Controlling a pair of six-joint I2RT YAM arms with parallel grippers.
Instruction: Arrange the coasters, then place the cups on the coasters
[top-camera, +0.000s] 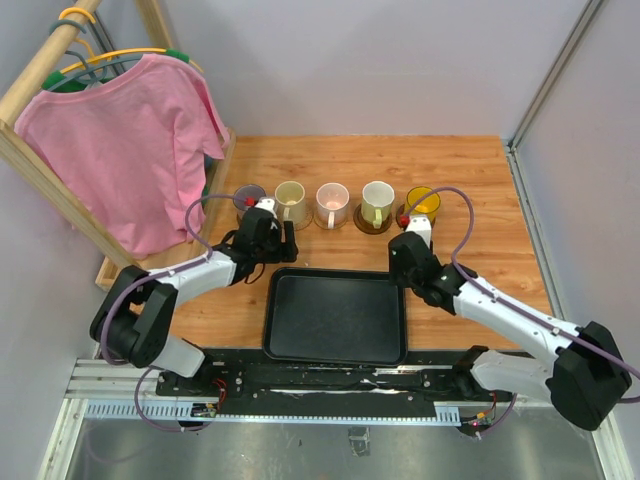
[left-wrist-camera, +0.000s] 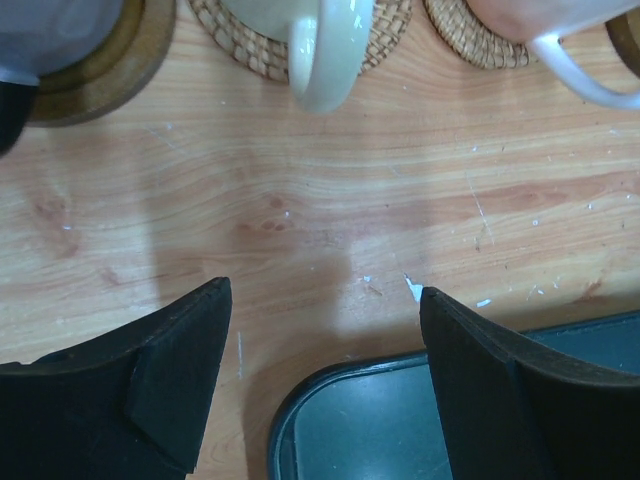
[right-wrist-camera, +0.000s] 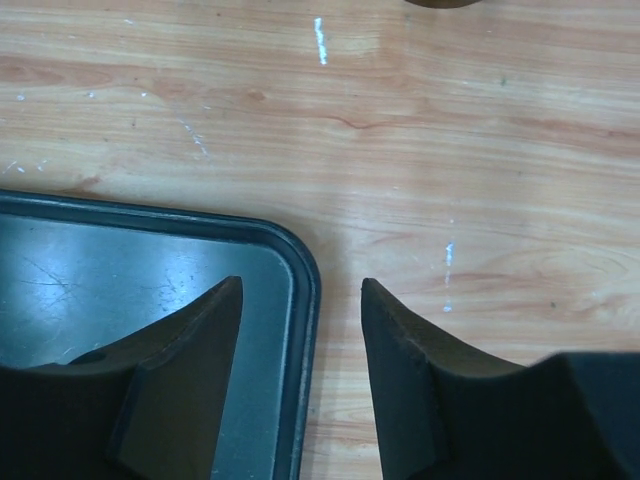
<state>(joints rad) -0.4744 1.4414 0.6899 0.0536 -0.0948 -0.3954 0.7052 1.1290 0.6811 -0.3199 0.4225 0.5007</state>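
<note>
Five cups stand in a row across the table's middle: purple (top-camera: 249, 195), cream-yellow (top-camera: 290, 199), pink (top-camera: 331, 201), pale green (top-camera: 377, 202) and amber (top-camera: 422, 203). Each rests on a round coaster, such as the dark one (top-camera: 366, 223) under the pale green cup. The left wrist view shows a dark coaster (left-wrist-camera: 110, 60), a woven tan coaster (left-wrist-camera: 385, 35) and the cream cup's handle (left-wrist-camera: 325, 60). My left gripper (top-camera: 280, 240) (left-wrist-camera: 325, 295) stands open and empty just before the cream cup. My right gripper (top-camera: 403, 255) (right-wrist-camera: 300, 290) is open and empty over the tray's far right corner.
A black rectangular tray (top-camera: 285, 345) (right-wrist-camera: 305, 270) (left-wrist-camera: 290, 420) lies empty between the arms at the near side. A wooden rack with a pink shirt (top-camera: 130, 140) stands at the far left. Grey walls close in the table at the back and right.
</note>
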